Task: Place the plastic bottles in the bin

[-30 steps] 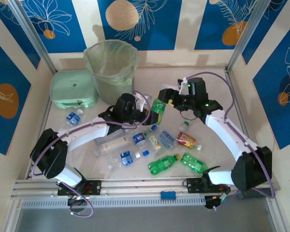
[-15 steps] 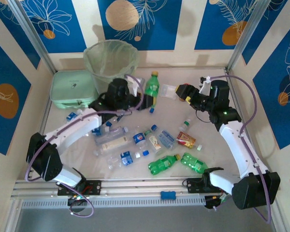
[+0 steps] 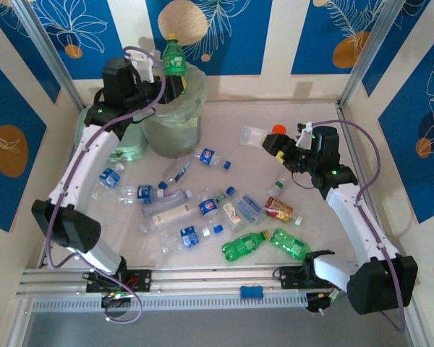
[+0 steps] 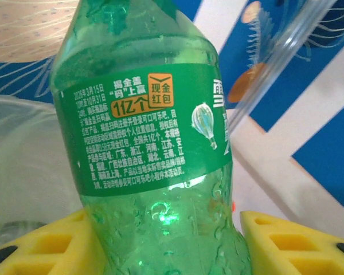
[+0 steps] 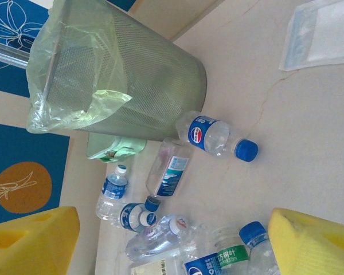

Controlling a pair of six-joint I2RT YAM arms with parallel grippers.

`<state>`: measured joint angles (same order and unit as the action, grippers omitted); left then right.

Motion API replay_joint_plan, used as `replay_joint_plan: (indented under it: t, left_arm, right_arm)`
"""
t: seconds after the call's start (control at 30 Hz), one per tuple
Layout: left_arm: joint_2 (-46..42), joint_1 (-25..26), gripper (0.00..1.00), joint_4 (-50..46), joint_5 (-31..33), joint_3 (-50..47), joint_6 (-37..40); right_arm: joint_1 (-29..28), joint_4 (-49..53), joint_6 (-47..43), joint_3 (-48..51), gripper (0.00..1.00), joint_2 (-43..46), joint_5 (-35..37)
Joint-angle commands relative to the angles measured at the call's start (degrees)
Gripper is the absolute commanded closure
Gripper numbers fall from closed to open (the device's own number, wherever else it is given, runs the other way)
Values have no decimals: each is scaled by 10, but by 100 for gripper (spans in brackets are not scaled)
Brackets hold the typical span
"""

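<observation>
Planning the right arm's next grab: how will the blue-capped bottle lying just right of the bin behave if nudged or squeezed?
The bottle lies on its side on the bare table, so a nudge would probably roll it. It looks empty, so likely light and easily dented.

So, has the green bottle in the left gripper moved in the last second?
Yes. In the top view the green bottle went up and left: it was below and right of the bin, and is now over its opening.
</observation>
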<state>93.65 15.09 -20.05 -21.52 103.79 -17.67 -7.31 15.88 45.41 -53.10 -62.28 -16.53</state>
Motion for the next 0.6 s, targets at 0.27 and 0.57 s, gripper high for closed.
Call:
replay_joint_plan:
  t: [0.27,0.57]
  left_arm:
    - [123,-47,52,-190,50,124,92]
    - [182,-47,49,-229,82,152,99]
  right_arm:
    - [13,32,-19,13,14,28,16]
    - [18,41,-22,11,14,36,16]
